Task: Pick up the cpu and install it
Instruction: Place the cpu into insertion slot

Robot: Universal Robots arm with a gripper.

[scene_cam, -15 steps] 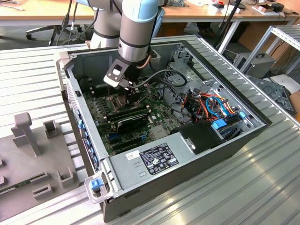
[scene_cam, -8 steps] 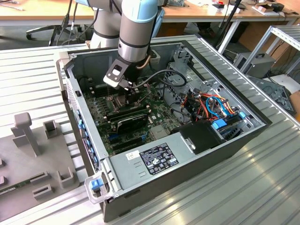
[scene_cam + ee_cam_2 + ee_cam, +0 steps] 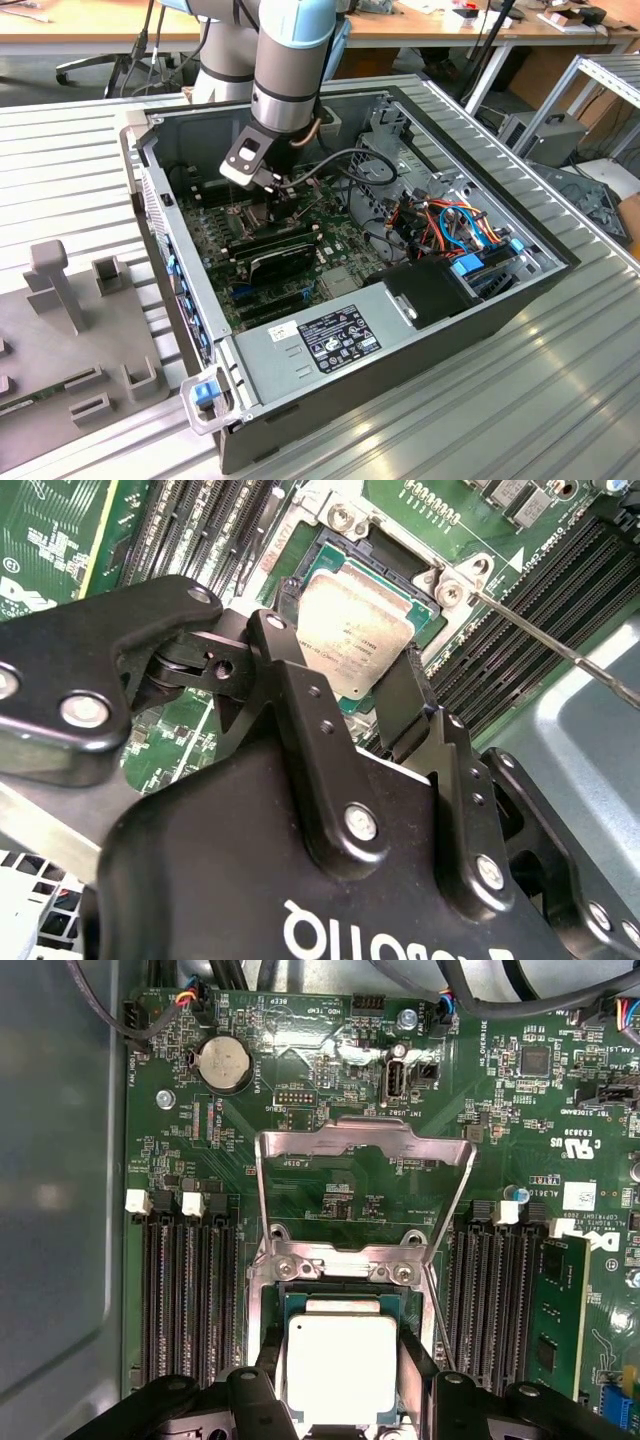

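In the exterior view my arm reaches down into the open computer case (image 3: 480,320) lying on the ribbed metal tabletop (image 3: 540,400). My end effector (image 3: 268,195) is low over the motherboard (image 3: 335,250).

In the second wrist view my 2 fingers (image 3: 290,680) are opening at opposite edges of the cpu (image 3: 355,630). It lies over the open socket (image 3: 340,545), one corner hidden behind a finger. It looks slightly off square to the socket frame. I can't tell whether it is fully seated. The thin release lever (image 3: 560,645) runs free just beside the socket.

In the first wrist view the cpu sits between my fingers inside the socket frame, with the load plate (image 3: 365,1140) swung up and open beyond it. Memory slots (image 3: 190,1290) flank the socket on both sides, and 1 green memory stick (image 3: 558,1310) stands in a slot well apart from my grip.

My worry is alignment. If the chip goes in skewed or with the wrong corner leading, it could rest crooked on the contacts and bend them. Any sideways drag on letting go could shift it out of place.
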